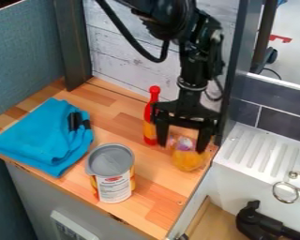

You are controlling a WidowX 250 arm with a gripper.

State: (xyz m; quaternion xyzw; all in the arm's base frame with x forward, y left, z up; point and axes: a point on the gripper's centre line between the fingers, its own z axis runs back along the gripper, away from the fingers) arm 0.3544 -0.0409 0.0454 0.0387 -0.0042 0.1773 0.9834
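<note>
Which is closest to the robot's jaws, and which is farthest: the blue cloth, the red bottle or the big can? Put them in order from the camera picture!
1. Red bottle: close beside the jaws, on their left in the picture.
2. Big can: lower left of them, by the counter's front edge.
3. Blue cloth: farthest left.
</note>
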